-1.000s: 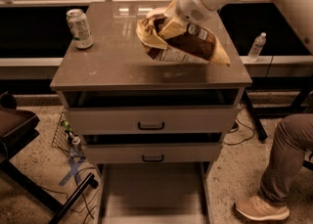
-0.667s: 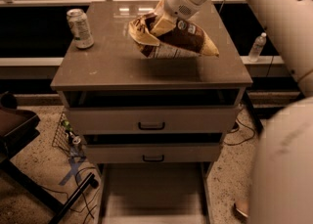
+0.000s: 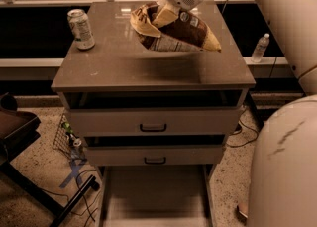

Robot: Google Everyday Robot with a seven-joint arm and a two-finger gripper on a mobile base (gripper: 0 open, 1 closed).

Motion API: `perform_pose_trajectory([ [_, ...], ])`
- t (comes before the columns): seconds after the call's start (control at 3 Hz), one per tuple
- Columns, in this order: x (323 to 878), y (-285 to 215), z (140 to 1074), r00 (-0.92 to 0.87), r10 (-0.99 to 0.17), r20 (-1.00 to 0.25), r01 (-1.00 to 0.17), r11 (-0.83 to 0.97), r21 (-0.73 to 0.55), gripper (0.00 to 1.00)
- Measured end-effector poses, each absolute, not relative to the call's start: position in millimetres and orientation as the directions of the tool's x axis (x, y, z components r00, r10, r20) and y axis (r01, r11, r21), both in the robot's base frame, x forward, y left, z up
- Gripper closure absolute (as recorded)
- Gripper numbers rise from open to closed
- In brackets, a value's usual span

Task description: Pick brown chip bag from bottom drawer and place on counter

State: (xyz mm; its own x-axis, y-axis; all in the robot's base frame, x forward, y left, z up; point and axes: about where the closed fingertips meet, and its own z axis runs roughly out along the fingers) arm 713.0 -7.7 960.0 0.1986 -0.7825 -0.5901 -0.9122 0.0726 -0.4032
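Note:
The brown chip bag [image 3: 184,33] hangs tilted just above the back middle of the counter [image 3: 114,67] and casts a shadow on it. My gripper [image 3: 166,12] is opening at the bag's upper left end, with the white arm reaching in from the top right. The bottom drawer [image 3: 153,196] is pulled out below, and its light floor shows nothing on it.
A green-white soda can [image 3: 81,28] stands on the counter's back left corner. Two upper drawers [image 3: 153,122] with black handles are slightly open. My white arm body [image 3: 282,161] fills the right side. A water bottle [image 3: 260,47] stands at the right, a dark chair [image 3: 15,127] at the left.
The gripper has carried the bag a little to the left over the counter. The arm has swung across and now fills the right side of the view.

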Motion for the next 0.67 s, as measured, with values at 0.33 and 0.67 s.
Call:
perform_pose_trajectory([
  [0.33, 713.4, -5.0, 957.5, 0.200, -0.782, -0.591, -0.914, 0.069, -0.400, 0.28],
  [0.67, 713.8, -2.5, 955.0, 0.200, -0.781, -0.591, -0.916, 0.065, -0.396, 0.05],
])
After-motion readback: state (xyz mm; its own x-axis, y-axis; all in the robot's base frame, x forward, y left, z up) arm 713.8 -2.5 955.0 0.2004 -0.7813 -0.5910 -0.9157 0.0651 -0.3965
